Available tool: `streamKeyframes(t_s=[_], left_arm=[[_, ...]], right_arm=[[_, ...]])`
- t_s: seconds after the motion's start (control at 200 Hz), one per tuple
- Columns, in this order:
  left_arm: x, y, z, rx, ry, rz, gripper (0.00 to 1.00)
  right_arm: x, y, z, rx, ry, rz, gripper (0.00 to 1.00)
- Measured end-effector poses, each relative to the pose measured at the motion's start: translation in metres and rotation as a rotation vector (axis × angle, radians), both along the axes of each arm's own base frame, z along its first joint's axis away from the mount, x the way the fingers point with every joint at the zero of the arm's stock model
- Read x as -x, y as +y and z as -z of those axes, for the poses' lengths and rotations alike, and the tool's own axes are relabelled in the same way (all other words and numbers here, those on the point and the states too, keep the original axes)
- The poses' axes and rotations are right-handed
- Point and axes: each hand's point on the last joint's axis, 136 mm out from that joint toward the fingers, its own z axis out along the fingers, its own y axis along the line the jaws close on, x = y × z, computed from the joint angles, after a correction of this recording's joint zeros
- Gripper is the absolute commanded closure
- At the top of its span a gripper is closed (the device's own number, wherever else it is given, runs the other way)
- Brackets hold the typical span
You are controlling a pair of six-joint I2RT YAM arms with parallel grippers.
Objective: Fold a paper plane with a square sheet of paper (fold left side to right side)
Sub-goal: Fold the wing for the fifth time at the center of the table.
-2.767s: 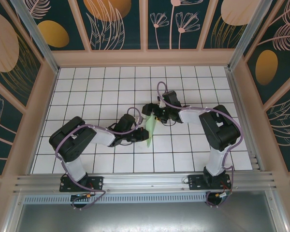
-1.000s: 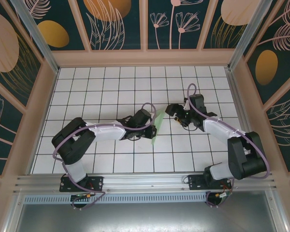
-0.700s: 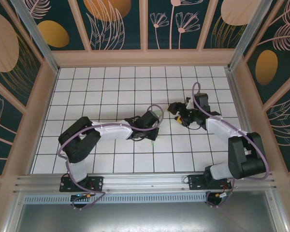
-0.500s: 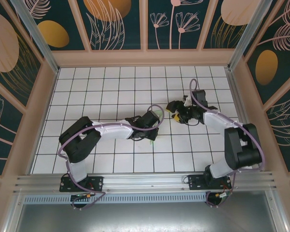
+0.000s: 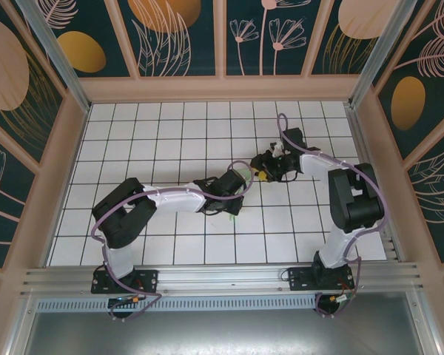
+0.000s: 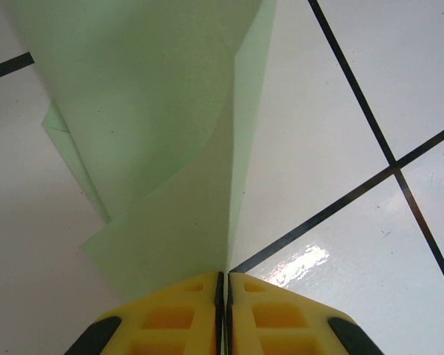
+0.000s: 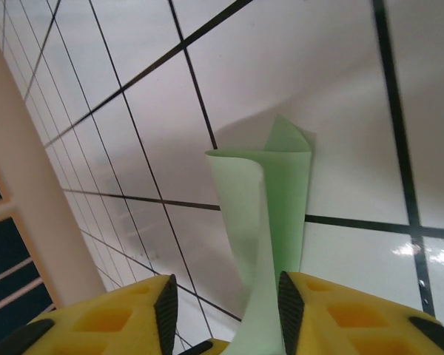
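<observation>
Left end effector (image 6: pixel 223 287) on folded paper (image 6: pixel 155 148)

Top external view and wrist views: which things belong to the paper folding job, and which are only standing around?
Job: folded green paper; left claw, shut on it; right claw, open on either side of it.
Surroundings only: tiled table; patterned walls; metal rail.

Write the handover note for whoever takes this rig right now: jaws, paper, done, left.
Left gripper: jaws shut on the paper at its near edge.
Right gripper: jaws open, straddling a strip of the paper, not pinching it.
Paper: mid-table, folded into layers, curling up off the tiles.
Done: first folds, judging by the layers.
Left: lay it flat, press the creases, finish the plane.
</observation>
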Motion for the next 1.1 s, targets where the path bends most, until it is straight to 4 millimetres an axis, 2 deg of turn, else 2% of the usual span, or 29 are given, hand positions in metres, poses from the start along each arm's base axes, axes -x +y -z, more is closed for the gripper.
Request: streamKeyframes(t_s=[0.13,0.295,0.565,0.741,0.976,1.101], left_arm=[[0.000,0.000,0.001,-0.003,0.000,0.003,0.86],[-0.001,-0.001,0.000,-0.004,-0.002,0.007,0.85],[-0.001,-0.001,0.000,-0.007,-0.008,0.016,0.65],[0.007,0.005,-0.005,0.011,-0.005,0.020,0.55],[0.021,-0.001,-0.005,0.006,-0.010,0.054,0.51],[0.021,-0.002,0.001,-0.032,-0.031,0.051,0.50]], right_arm=[[0.002,0.004,0.008,0.013,0.022,-0.022,0.67],[0.007,0.002,0.015,0.027,0.046,-0.036,0.78],[0.009,0.001,0.016,0.034,0.045,-0.050,0.94],[0.008,0.002,0.012,0.032,0.043,-0.052,0.95],[0.007,0.003,0.011,0.027,0.041,-0.054,0.96],[0.007,0.003,0.011,0.027,0.041,-0.054,0.95]])
